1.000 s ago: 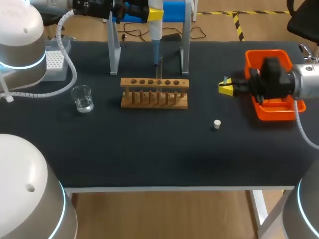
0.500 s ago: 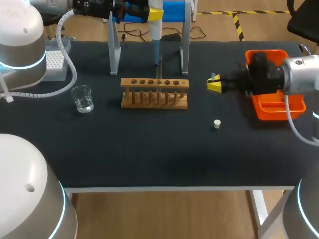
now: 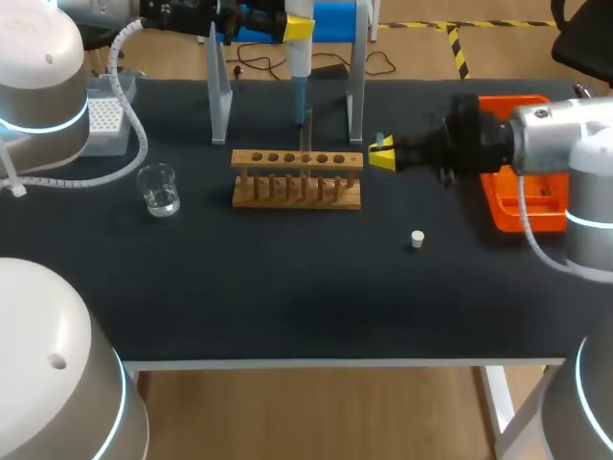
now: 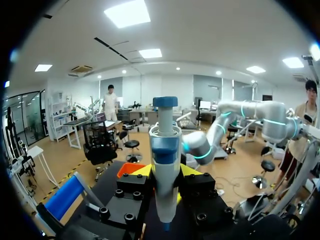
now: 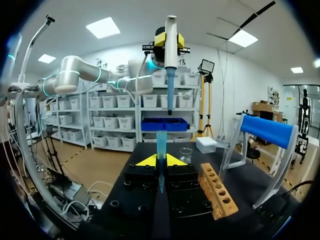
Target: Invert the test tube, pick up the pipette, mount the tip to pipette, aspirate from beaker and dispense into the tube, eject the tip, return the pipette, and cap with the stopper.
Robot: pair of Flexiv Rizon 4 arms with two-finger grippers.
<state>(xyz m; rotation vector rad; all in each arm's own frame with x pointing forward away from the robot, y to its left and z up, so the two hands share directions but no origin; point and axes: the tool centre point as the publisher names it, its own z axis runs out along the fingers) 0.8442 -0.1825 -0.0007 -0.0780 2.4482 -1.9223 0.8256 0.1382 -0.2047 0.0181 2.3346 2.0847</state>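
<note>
Right gripper [image 3: 381,155] sits just off the right end of the wooden rack [image 3: 297,179], clenched on the pipette tip [image 5: 161,145]. The pipette tip is slim, bluish and translucent. It is pinched between the 2 yellow tips, with its end sticking out past them.

Left gripper [image 3: 297,27] is at the far edge of the table [image 3: 287,297], between the 2 uprights of the stand [image 3: 218,96]. It is clamped on the pipette [image 3: 300,67], which hangs vertical with a white body and a blue lower shaft. The shaft tapers to a thin end just behind the rack. I cannot tell whether a tip is mounted.

Surroundings:
- In the right wrist view, the pipette [image 5: 170,50] hangs straight ahead of the held pipette tip.
- The rack [image 5: 216,192] lies close beside the fingers.
- The stand's right upright is near the right gripper.
- The rack is light wood, a flat top with a row of round holes and a row of pegs in front.
- The stand has pale flat uprights and a blue crossbar.
- The beaker [image 3: 158,189] is clear glass and sits well left of the rack.
- The tip box [image 3: 103,120] is grey and at the far left.
- The stopper [image 3: 417,239] is a small white plug, alone on the dark matte table near the right arm.
- The tray [image 3: 517,218] is orange plastic and partly under the right arm.
</note>
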